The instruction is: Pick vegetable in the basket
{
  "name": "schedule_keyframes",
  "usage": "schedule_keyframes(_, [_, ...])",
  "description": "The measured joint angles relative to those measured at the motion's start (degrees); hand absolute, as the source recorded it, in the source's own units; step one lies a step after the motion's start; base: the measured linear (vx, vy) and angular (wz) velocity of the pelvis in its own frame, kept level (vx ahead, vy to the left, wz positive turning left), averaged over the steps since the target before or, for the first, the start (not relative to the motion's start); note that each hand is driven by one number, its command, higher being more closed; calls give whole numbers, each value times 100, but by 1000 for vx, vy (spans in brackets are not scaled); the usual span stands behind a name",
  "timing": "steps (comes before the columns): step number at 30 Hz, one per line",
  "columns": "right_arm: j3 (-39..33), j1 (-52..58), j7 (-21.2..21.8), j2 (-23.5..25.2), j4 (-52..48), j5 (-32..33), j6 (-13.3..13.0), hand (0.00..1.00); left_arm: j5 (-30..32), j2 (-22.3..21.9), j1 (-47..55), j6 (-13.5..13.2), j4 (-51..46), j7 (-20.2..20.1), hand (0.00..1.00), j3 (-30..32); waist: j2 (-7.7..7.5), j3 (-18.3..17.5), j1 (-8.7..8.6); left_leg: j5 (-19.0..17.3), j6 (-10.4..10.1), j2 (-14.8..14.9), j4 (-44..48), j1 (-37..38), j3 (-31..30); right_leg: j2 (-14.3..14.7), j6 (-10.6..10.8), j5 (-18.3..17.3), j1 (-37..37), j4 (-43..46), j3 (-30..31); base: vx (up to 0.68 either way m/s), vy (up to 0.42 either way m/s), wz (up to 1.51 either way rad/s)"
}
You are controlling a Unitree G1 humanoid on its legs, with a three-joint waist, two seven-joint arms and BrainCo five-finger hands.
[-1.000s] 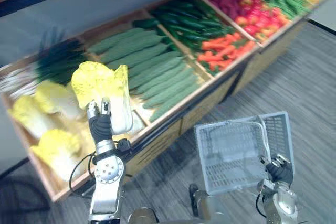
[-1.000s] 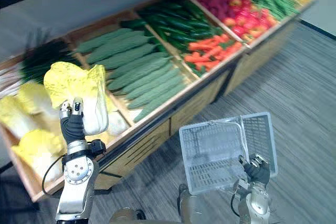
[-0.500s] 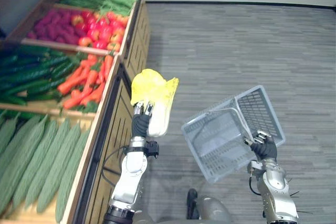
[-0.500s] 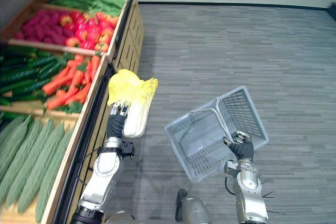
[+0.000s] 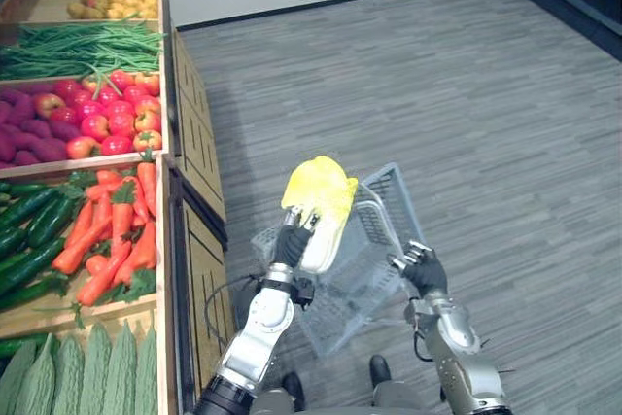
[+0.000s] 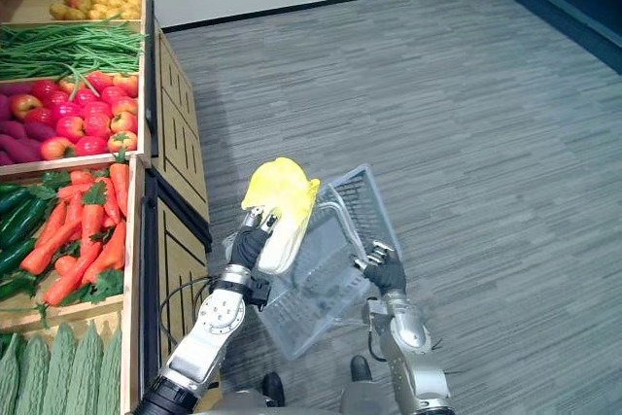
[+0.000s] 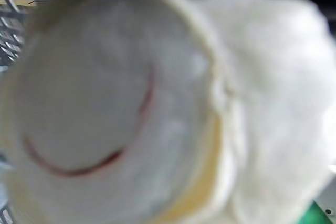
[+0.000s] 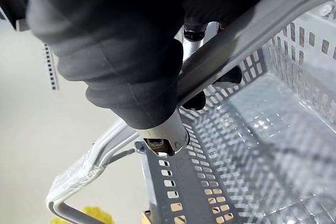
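1. Cabbage position: the yellow-leafed, white-stemmed cabbage stands upright in my left hand, fingers wrapped round its stem end, at the mouth of the grey perforated plastic basket.
2. My right hand clenches the grey basket handle, tilting the open mouth toward the cabbage, which should ease the drop.
3. Release is not yet done.
4. Surroundings: grey striped carpet floor; a wooden produce stand stands to my left.
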Motion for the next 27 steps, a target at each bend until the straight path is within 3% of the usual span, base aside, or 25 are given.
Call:
schedule_keyframes(5, [62,33,-68,-86,-2,0,2,100,337,23,-187,32,509,1,100,-78,-32,-18,-135,1,0,4,-218,175,135,62,-97,68,-5,-30,172,33,2,-19])
schedule_keyframes(9, [337,114,-151,-162,-52,135,25,100,552,43,-324,34,994,41,100,-90,-168,-96,-151,3,1,7,-270,196,173,57,-101,72,-3,-91,194,-14,-15,-5])
schedule_keyframes(10, [907,123,-5,-301,-645,730,28,100,757,91,-296,224,1438,104,100,-95,-169,-97,-148,119,27,-16,-435,246,119,30,-102,72,-4,-91,171,-62,-52,14])
schedule_keyframes(13, [1287,88,161,-65,-1339,1059,-149,100,760,96,-163,508,1962,-18,100,-291,-190,-110,-168,161,9,-10,-497,255,97,40,-101,71,-18,-94,169,-51,-46,5])
schedule_keyframes(22, [1393,68,2,111,-1307,853,-257,100,746,55,-138,594,1985,155,100,-396,-387,-207,-151,429,-35,-25,-910,404,88,67,-74,53,-43,-111,167,-35,-33,0])
schedule_keyframes(23, [1394,68,-10,115,-1307,855,-257,100,745,48,-138,595,1985,155,0,-411,-394,-212,-150,447,-36,-25,-940,417,87,68,-60,44,-43,-111,165,-25,-40,4])
schedule_keyframes(27, [1434,44,-8,104,-1284,1126,-257,100,738,-56,-141,596,1985,139,0,-547,-400,-217,-151,544,-60,-15,-1081,479,29,82,-48,44,-15,-111,87,-16,-36,7])
